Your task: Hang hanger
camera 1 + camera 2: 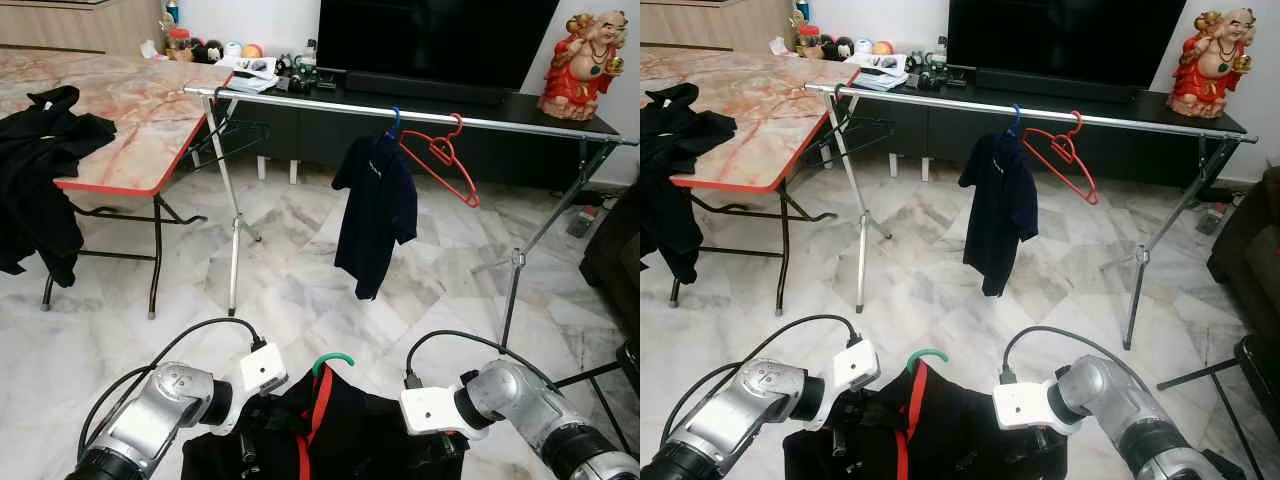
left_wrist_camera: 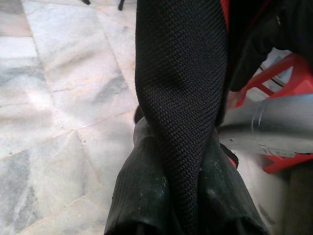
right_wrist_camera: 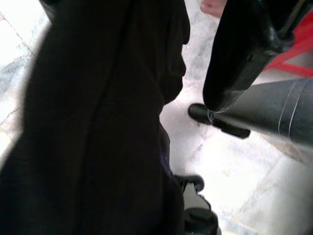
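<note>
A black garment (image 1: 340, 430) with a red stripe hangs on a hanger with a green hook (image 1: 332, 362), low in front of me between both arms. My left gripper (image 2: 176, 147) is shut on a fold of its fabric; both fingers (image 2: 142, 186) press it. My right gripper (image 1: 447, 443) holds the garment's other side, mostly hidden by dark cloth (image 3: 98, 122). Ahead stands a silver clothes rail (image 1: 500, 122) carrying a navy shirt (image 1: 378, 210) on a blue hanger, an empty red hanger (image 1: 440, 158) and an empty black hanger (image 1: 232, 135).
A folding table (image 1: 130, 130) with a red edge stands at the left, with black clothes (image 1: 40, 170) heaped on it. Behind the rail are a dark TV cabinet (image 1: 420, 95) and a red figurine (image 1: 583, 62). A dark sofa (image 1: 615, 260) sits at the right.
</note>
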Robot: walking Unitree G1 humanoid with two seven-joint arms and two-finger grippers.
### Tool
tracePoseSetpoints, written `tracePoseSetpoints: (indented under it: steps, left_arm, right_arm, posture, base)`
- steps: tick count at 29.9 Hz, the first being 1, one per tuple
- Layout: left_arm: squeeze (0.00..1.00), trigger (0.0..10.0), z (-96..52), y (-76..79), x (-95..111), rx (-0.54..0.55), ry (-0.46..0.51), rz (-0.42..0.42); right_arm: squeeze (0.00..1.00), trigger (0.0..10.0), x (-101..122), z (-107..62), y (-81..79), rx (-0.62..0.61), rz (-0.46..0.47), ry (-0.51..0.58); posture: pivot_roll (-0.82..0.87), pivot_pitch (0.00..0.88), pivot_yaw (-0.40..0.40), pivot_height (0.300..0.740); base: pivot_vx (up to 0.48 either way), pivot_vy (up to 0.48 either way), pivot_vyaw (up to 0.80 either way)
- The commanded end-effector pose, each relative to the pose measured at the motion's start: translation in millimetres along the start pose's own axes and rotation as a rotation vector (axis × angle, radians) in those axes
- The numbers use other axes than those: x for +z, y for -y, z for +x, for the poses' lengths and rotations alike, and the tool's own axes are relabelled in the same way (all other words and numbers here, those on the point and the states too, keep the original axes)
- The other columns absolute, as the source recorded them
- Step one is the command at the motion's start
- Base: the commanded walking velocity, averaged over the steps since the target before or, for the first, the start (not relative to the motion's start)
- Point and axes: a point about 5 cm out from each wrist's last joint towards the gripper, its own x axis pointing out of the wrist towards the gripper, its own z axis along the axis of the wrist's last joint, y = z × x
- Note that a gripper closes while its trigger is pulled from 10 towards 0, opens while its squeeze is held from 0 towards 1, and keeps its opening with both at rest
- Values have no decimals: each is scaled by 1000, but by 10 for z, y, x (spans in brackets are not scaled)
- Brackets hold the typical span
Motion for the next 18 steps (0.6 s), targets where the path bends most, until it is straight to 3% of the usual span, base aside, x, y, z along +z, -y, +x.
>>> tracePoseSetpoints:
  steps: [1,10,12,13,14,15,16,18]
  left_arm:
    - [0,0,-104,-132,61,86,29,12]
    - [0,0,-133,-91,21,47,15,18]
    - [0,0,-123,-90,21,50,14,20]
    - [0,0,-103,-89,23,51,15,21]
    - [0,0,-103,-89,23,51,15,21]
    - [0,0,-78,-74,12,41,11,23]
    - [0,0,-65,-57,-9,29,-2,27]
    - [0,0,-46,-23,-70,3,-41,36]
  right_arm:
    - [1000,10000,-196,33,-128,27,15,-95]
    - [1000,10000,-451,21,-261,5,26,-219]
    - [1000,10000,-451,16,-216,-81,-4,-219]
    - [1000,10000,-358,6,-62,-266,26,-146]
    - [1000,10000,-358,6,-62,-266,26,-146]
    - [337,10000,-179,-28,108,-420,144,49]
    - [0,10000,-66,-59,179,-461,204,186]
    - [0,10000,100,-132,293,-509,314,405]
  posture:
    - [33,49,-81,740]
    - [30,45,-78,740]
    - [29,43,-75,740]
    - [26,41,-72,740]
    - [26,41,-72,740]
    - [24,40,-71,740]
    - [22,40,-69,740]
    - [17,41,-66,740]
  base:
    - [0,0,0]
    - [0,0,0]
    - [0,0,0]
    - [0,0,0]
    - [0,0,0]
    - [0,0,0]
    - [0,0,0]
    - [0,0,0]
